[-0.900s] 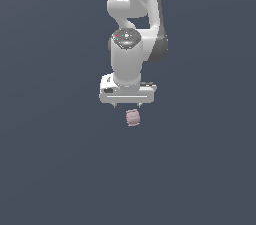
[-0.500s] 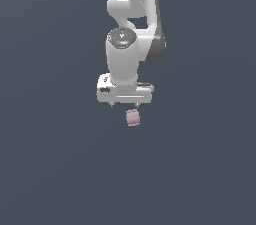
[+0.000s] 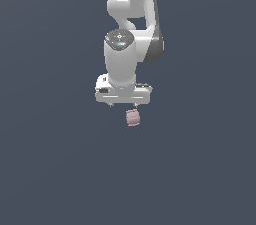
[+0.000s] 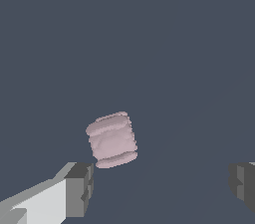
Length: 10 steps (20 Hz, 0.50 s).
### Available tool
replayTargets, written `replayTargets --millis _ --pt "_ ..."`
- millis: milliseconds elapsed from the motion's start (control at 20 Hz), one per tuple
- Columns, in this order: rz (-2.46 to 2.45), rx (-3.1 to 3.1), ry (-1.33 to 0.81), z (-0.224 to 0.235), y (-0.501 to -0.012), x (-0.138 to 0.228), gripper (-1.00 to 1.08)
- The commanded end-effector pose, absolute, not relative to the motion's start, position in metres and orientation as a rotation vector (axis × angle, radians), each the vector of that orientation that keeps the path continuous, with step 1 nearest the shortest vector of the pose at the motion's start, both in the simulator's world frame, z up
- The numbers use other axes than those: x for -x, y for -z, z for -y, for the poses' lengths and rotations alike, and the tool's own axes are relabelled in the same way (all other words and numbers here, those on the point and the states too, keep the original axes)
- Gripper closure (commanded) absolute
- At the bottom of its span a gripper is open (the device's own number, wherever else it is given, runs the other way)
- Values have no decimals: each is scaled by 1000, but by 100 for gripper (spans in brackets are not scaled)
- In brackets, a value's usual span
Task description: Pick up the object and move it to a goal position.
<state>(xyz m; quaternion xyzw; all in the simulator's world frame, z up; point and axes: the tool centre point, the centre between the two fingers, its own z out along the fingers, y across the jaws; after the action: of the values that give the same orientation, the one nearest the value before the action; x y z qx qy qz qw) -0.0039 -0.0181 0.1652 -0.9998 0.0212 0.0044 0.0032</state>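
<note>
- Pink object [image 3: 132, 117] is lying on the flat grey worktop [image 3: 50, 169], and I am seeing it just below the tool [image 3: 122, 105] in the exterior view, a little toward that view's right of the tool's middle.
- I am looking at a small barrel-shaped lump with faint ribbed bands at both ends; in the wrist view the object [image 4: 111, 140] is sitting slightly tilted.
- I am reading the tool [image 4: 162, 185] as spread wide: its two dark fingertips [image 4: 79, 189] are standing well apart in the wrist view, and the gap between them is far wider than the object.
- I am seeing nothing pinched between the fingertips; the object is lying apart from them, near one fingertip rather than centred in the gap.
- I am watching the white arm [image 3: 131, 24] reaching down from the top of the exterior view, with the wrist pointing straight down over the worktop.
- I cannot tell from either view how high the fingertips are hanging above the worktop.
</note>
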Motion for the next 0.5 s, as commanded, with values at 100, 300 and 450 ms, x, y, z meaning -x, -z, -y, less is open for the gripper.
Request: replayTargets --millis 100,300,450 --pt "15 3138 -13 10 -151 6 -92" --pt "144 3139 -9 -2 -129 10 -92" --pt "246 3133 -5 -12 -113 14 -92"
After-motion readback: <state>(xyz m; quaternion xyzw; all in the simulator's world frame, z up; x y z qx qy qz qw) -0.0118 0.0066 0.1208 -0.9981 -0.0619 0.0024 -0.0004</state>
